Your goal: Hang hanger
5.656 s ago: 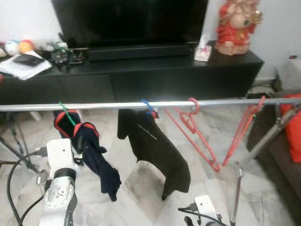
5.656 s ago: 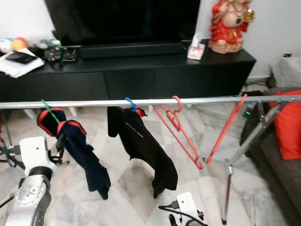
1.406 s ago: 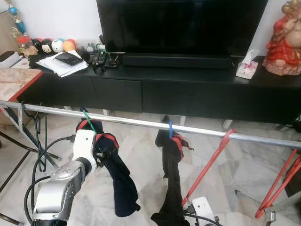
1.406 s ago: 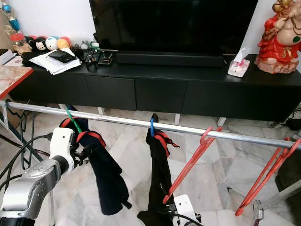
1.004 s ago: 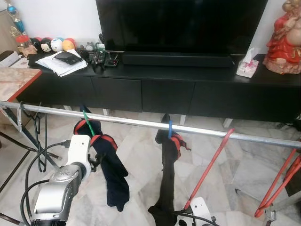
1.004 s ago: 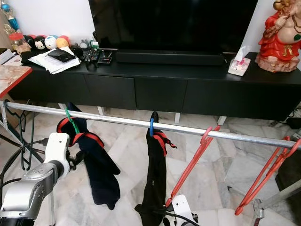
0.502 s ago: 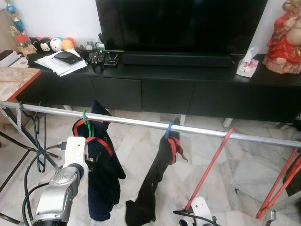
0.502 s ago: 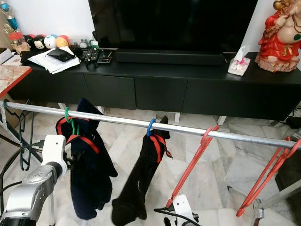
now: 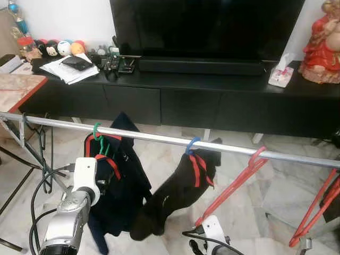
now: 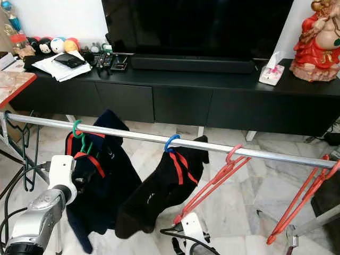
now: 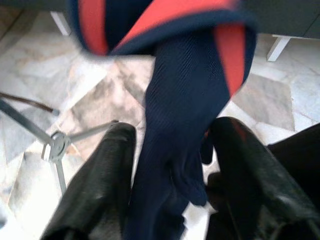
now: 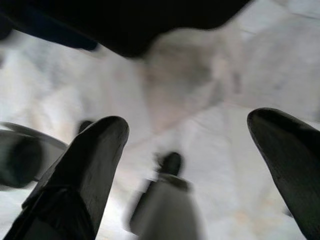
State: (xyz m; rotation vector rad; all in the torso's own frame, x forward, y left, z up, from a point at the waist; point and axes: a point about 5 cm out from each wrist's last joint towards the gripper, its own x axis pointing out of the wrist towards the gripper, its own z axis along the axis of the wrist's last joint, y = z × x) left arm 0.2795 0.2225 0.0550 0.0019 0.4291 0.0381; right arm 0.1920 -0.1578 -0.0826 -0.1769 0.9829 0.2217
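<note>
A: Silver metal rail (image 9: 159, 139), thin round tube, slants across in front of the black TV surface (image 9: 175, 101). Green plastic hanger (image 9: 98, 134) hooked on the rail toward its left end, carrying a navy ribbed-knit garment (image 9: 119, 186) with red trim.

B: Left claw (image 11: 170, 190)?

A: Just below the rail, under the green hanger. Its two glossy black fingers (image 11: 97, 190) stand apart, with a fold of the navy garment running down between them. Cannot tell if either finger actually presses the cloth. Silver arm with a white boxy wrist block at its end.

B: Next along the rail?

A: Blue hanger (image 9: 192, 145), hook over the rail near its middle, holding a black garment (image 9: 178, 194) with red stripes, bunched and tilted leftward. Right of that, a bare red hanger (image 9: 234, 183), thin angular plastic, hook on the rail, frame slanting down-left. More red hangers (image 9: 316, 210) at the rail's right end.

B: Right claw (image 12: 185, 170)?

A: Low, beneath the rail, under the black garment. Fingers spread wide, nothing between them, blurred pale marble floor (image 10: 239, 191) behind.

B: Background?

A: Big black TV (image 9: 207, 26) above the rail on the surface, with papers (image 9: 66, 69), a tissue pack (image 9: 280, 77), a red glossy statue (image 9: 321, 42).
</note>
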